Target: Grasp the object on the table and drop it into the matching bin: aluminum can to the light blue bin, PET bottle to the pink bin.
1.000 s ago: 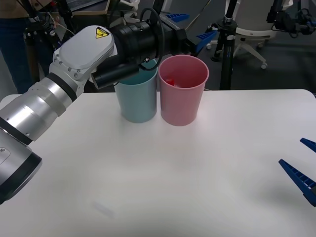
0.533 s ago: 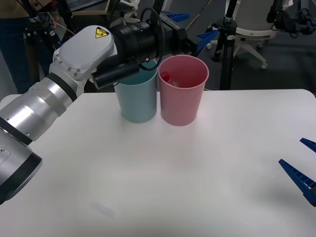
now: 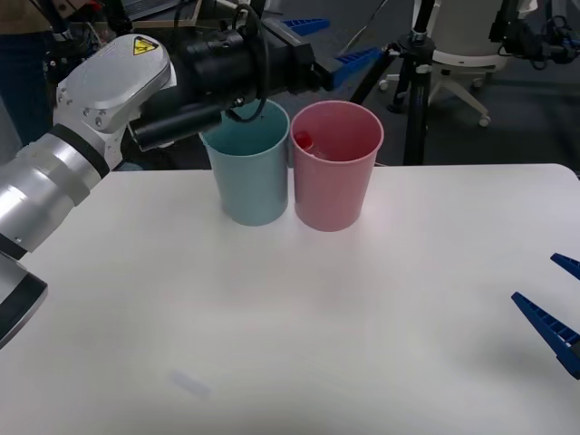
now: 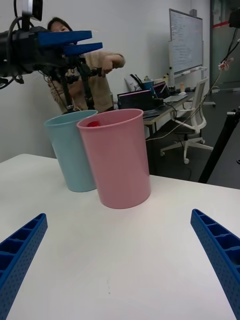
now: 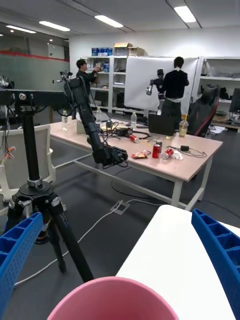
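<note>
At the top middle: we see our left gripper (image 3: 324, 43) held high over the rims of the 2 bins, jaws released and empty.
Light blue bin (image 3: 249, 172): we see it standing on the bench (image 3: 299, 317), touching or just beside its pink neighbour.
Pink bin (image 3: 333, 172): we spot the bottle (image 3: 304, 140) inside, its red cap against the inner wall.
Far right: our right gripper (image 3: 557, 304) waits low over the bench edge, jaws spread, holding nothing.
Risk: we judge the drop done; our arm passes close above the blue rim, so a low withdrawal could clip and topple both bins.
</note>
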